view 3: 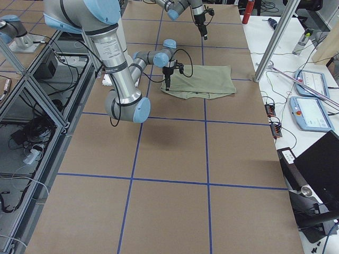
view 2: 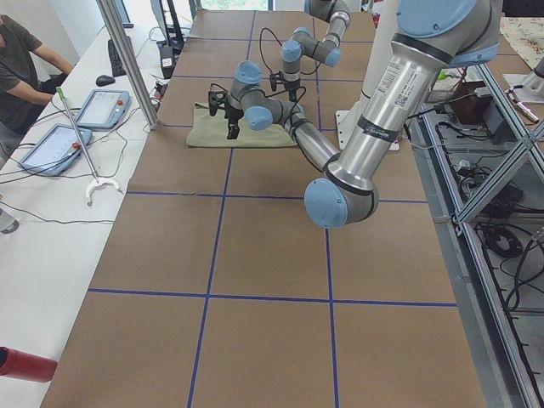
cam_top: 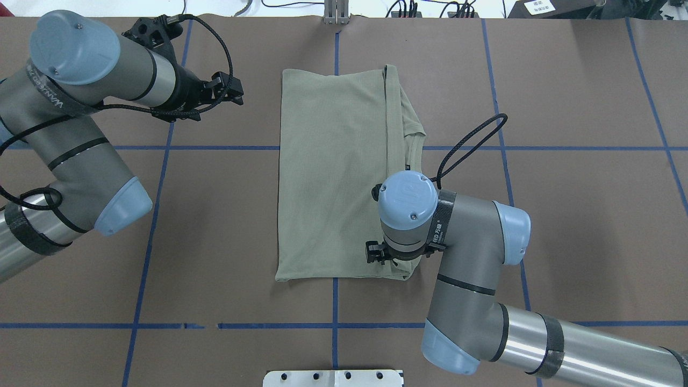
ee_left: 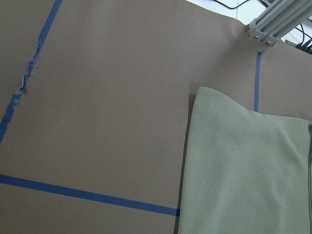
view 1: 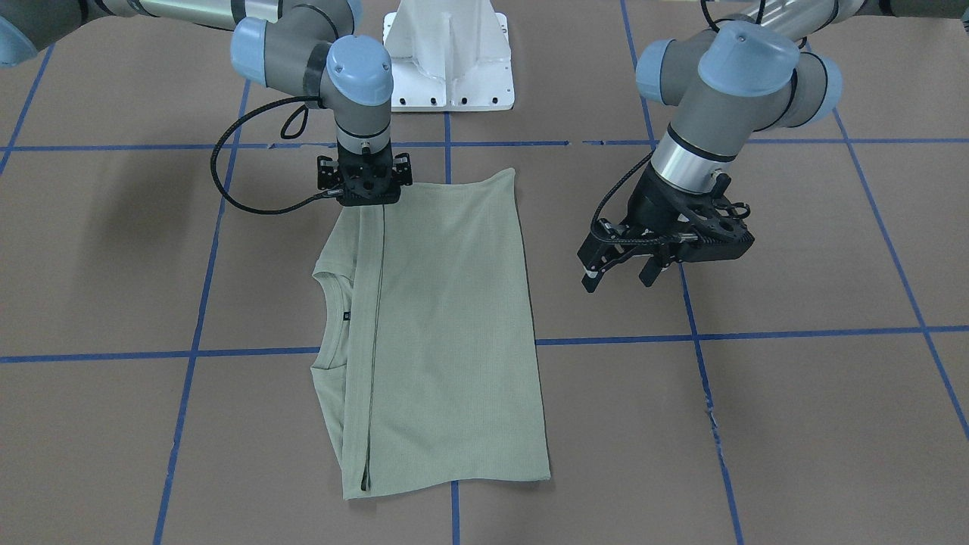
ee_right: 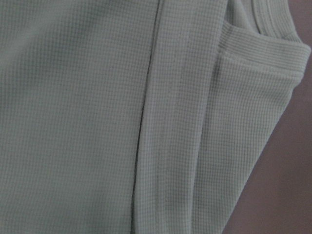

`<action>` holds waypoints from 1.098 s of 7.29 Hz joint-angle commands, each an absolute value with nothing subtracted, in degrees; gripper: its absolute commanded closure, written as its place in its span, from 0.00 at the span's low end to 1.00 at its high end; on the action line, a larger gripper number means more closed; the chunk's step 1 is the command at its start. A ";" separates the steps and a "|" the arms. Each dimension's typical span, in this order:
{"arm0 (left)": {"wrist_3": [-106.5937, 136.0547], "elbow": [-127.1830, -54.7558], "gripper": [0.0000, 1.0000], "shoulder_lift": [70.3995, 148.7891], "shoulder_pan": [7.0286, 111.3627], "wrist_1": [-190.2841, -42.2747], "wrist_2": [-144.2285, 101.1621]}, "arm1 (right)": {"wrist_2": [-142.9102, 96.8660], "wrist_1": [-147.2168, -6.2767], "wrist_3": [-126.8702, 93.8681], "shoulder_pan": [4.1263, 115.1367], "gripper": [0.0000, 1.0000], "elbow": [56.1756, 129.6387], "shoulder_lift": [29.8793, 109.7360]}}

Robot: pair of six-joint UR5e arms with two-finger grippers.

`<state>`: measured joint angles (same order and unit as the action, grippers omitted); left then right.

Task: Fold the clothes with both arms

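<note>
**Folded shirt on the table, right arm at its near corner, left arm standing off**

The shirt point(view 1: 447, 325) lies flat on the brown table point(view 1: 795, 393), folded into a long rectangle that runs away from the robot. Its edge on the robot's left side is straight and unbroken. On the robot's right side the outline is uneven: the round neckline point(view 1: 333, 303) with its small black label point(view 1: 347, 315) bulges past the body. A dark fold line point(view 1: 376, 341) runs the length of the cloth just inside that side. The far hem lies a little wavy, and a blue tape line point(view 1: 455, 511) meets it.

The right fingers point(view 1: 366, 185) point straight down over the shirt's corner nearest the robot, on the neckline side. They seem to touch the cloth there. They are wide apart and pinch no fabric. The right wrist camera is filled with ribbed knit and the fold line at close range.

The left fingers point(view 1: 619, 271) hang above bare table on the robot's left of the shirt, well apart from its straight edge. They are spread wide and hold nothing. The left wrist camera shows the shirt's far corner, with open brown surface and tape between that corner and the arm. On both long sides of the shirt, wide squares of taped table lie open. The white base point(view 1: 450, 68) stands behind the near hem, apart from it.
</note>
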<state>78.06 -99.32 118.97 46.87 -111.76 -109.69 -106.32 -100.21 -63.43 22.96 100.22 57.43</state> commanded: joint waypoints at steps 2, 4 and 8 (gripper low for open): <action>78.22 -99.23 0.00 119.00 46.76 -111.88 -109.69 | -106.52 -100.20 -63.11 22.85 0.00 100.11 58.45; 78.22 -99.23 0.00 119.27 46.76 -111.89 -109.69 | -106.70 -100.20 -62.76 23.72 0.00 100.46 59.76; 79.27 -99.40 0.00 119.62 46.76 -111.97 -109.77 | -107.14 -99.93 -55.49 28.46 0.00 107.71 69.12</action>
<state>78.60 -99.32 119.58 46.76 -111.92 -109.70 -106.93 -99.94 -58.52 26.69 103.67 64.59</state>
